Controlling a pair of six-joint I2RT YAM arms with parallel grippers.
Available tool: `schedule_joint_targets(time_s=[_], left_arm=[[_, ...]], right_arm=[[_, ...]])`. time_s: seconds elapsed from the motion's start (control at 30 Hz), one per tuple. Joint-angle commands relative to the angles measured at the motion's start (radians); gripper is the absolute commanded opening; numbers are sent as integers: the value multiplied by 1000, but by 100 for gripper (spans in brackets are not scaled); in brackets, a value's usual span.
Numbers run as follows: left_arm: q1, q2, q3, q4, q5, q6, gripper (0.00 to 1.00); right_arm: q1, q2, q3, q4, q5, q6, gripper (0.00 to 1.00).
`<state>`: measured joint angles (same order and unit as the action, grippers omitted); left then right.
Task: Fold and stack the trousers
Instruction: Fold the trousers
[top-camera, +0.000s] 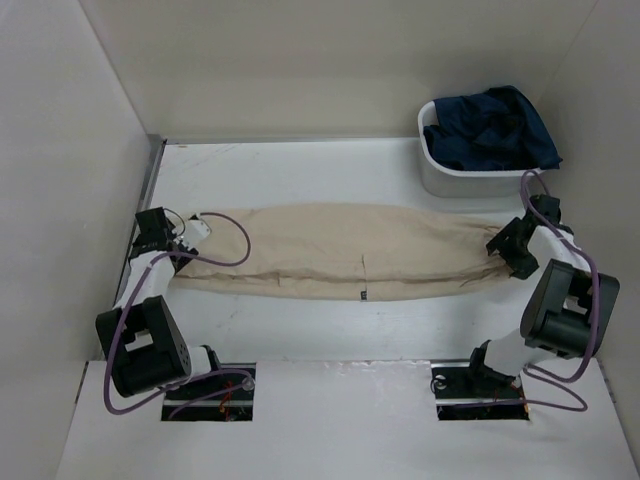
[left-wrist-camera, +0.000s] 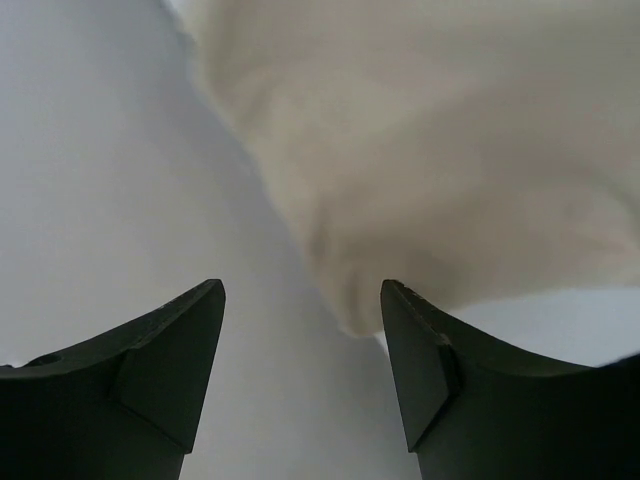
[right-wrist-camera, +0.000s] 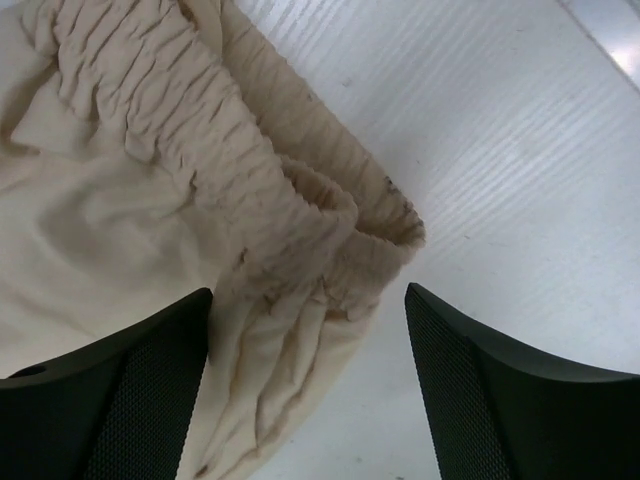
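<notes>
The beige trousers (top-camera: 340, 255) lie flat and stretched across the middle of the table, legs laid together. Their leg ends point left and the gathered elastic waistband (right-wrist-camera: 230, 170) points right. A small dark tag (top-camera: 362, 294) shows on the near seam. My left gripper (top-camera: 195, 230) stands open at the leg ends. In the left wrist view a cloth corner (left-wrist-camera: 450, 150) hangs just beyond the left gripper (left-wrist-camera: 300, 290), which holds nothing. My right gripper (top-camera: 505, 245) is open at the waistband end. In its wrist view the right gripper (right-wrist-camera: 308, 295) straddles loose waistband cloth.
A white basket (top-camera: 432, 165) holding dark blue clothing (top-camera: 495, 125) stands at the back right, close behind the right arm. White walls close in the table on the left, back and right. Both arm bases sit at the near edge.
</notes>
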<state>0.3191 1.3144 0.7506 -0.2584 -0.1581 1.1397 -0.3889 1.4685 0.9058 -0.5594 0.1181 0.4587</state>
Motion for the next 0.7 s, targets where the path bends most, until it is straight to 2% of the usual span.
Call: schedule_joint_targets(time_s=[0.0, 0.1, 0.13, 0.3, 0.5, 0.67], left_arm=[[11, -38, -7, -103, 101, 58, 61], [16, -66, 13, -235, 159, 94, 59], [13, -82, 13, -258, 173, 104, 59], [-1, -124, -46, -225, 181, 172, 61], [-4, -83, -77, -147, 164, 200, 61], [8, -12, -76, -88, 127, 213, 59]], right_arm=[[-6, 62, 70, 98, -70, 58, 78], [-11, 79, 97, 99, -54, 67, 65], [-12, 79, 102, 96, -41, 63, 64], [-11, 72, 117, 52, -6, 6, 70], [-8, 23, 128, 42, 38, -23, 73], [-12, 114, 179, 55, -4, -22, 73]])
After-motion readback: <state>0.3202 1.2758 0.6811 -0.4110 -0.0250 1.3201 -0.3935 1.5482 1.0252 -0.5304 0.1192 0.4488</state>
